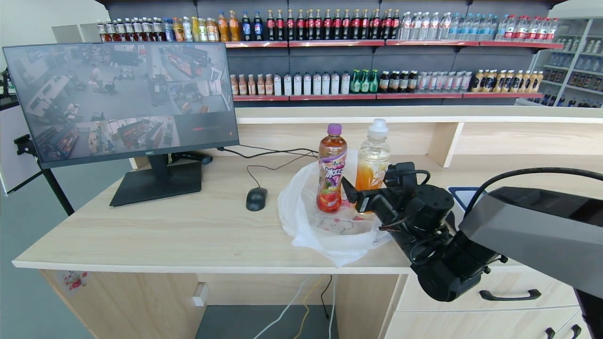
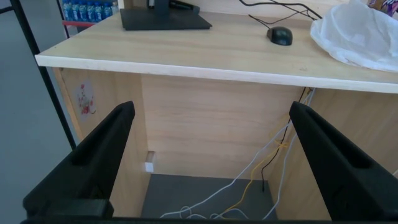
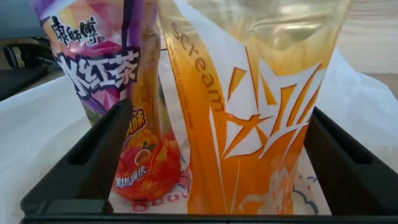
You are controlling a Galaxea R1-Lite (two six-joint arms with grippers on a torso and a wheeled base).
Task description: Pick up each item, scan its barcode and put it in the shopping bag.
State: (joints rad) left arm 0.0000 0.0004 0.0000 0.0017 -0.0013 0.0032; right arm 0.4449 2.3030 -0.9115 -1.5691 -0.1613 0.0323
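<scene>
Two drink bottles stand side by side on the white plastic shopping bag [image 1: 301, 212] on the wooden counter [image 1: 188, 230]. One has a purple cap and a red-orange drink [image 1: 331, 169]; the other has a white cap and an orange label [image 1: 372, 157]. My right gripper [image 1: 365, 192] is low in front of the orange-label bottle [image 3: 261, 118], open wide, with its fingers [image 3: 93, 155] on either side of that bottle; the purple-cap bottle [image 3: 118, 93] stands just inside one finger. My left gripper [image 2: 211, 109] hangs open and holds nothing, below the counter's front edge [image 2: 205, 68].
A monitor [image 1: 122, 99] on a black stand is at the back left, with a black mouse [image 1: 256, 198] and cables beside the bag [image 2: 357, 34]. A raised ledge [image 1: 414, 115] runs behind the bottles. Drawers [image 1: 509, 294] are below right. Drink shelves fill the background.
</scene>
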